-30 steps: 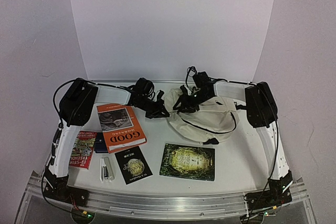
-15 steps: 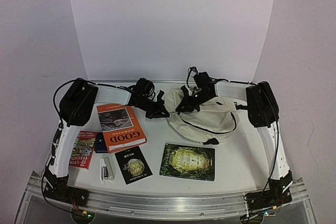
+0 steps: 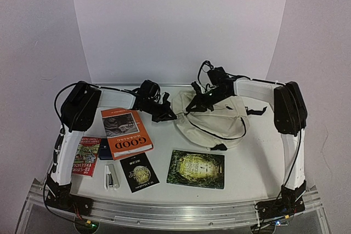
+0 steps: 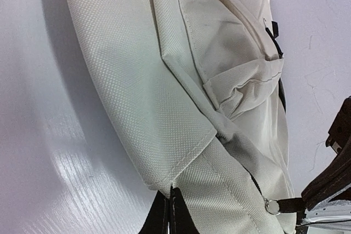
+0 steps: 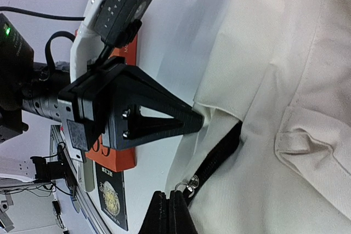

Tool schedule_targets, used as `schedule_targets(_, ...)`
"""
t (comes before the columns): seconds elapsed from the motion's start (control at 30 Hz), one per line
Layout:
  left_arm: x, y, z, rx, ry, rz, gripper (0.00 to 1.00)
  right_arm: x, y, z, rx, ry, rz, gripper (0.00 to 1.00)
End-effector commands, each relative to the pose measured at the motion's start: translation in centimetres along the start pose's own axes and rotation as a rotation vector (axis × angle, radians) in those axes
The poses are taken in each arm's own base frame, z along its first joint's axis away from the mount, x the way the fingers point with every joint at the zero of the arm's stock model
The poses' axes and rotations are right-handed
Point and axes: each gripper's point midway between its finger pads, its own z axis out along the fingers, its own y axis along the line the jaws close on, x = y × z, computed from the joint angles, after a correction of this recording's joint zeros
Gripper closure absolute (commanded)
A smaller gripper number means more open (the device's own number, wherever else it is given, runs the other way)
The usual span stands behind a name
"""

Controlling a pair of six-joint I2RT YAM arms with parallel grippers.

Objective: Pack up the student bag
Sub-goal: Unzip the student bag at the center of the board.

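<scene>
Cream woven canvas, soft and slumped, made up the student bag (image 3: 219, 127), which lay toward the far edge of the desk (image 3: 252, 163), right of centre. Its black zipper (image 5: 216, 154) ran in a thin line to a small metal ring (image 5: 192, 182). The right gripper (image 5: 170, 195) was clenched on that zipper's end, just beside the ring. The left gripper (image 3: 174, 116), jaws pinched together, gripped the bag's stitched left edge. Flat glossy rectangles lay apart from it: an orange book (image 3: 127, 133) toward the left edge and a dark green book (image 3: 196, 169) near the front edge.
</scene>
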Motion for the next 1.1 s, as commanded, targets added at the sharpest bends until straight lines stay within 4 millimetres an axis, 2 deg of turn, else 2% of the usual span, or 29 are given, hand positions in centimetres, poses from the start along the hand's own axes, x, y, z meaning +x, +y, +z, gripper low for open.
schedule_targets(0.0,-1.7,1.1,-2.2,-0.053,-0.077,-0.045,1.00,0.2,1.7,-3.3,-0.017,-0.025,-0.065,1.00)
schedule_targets(0.13,-1.9,-0.3,-2.9,-0.007,-0.093,-0.008,0.89,2.4,0.1,-1.9,-0.016,0.035,-0.031,1.00)
schedule_targets(0.27,-2.5,-1.7,-4.1,0.002,-0.124,0.024,0.87,3.8,-1.0,-0.6,-0.031,0.083,0.009,1.00)
schedule_targets(0.37,-2.7,-2.0,-4.7,-0.011,-0.133,0.041,0.83,4.1,-1.4,-0.2,-0.033,0.094,0.014,1.00)
schedule_targets(0.47,-2.4,-3.2,-4.9,0.013,-0.121,0.075,0.58,3.8,-1.0,-0.7,-0.032,0.082,0.000,1.00)
schedule_targets(0.6,-2.0,-4.7,-5.1,0.027,-0.115,0.102,0.44,3.2,-0.4,-1.0,-0.039,0.067,-0.010,1.00)
schedule_targets(0.73,-1.6,-6.0,-4.4,0.025,-0.092,0.100,0.39,3.1,-0.2,-0.9,-0.050,0.069,0.003,1.00)
schedule_targets(0.93,-1.4,-6.0,-2.6,0.010,-0.065,0.039,0.37,3.4,-0.3,-0.8,-0.057,0.079,0.015,1.00)
schedule_targets(1.07,-1.3,-6.9,-1.5,0.033,-0.055,0.035,0.37,3.7,-0.4,-0.6,-0.061,0.087,0.021,1.00)
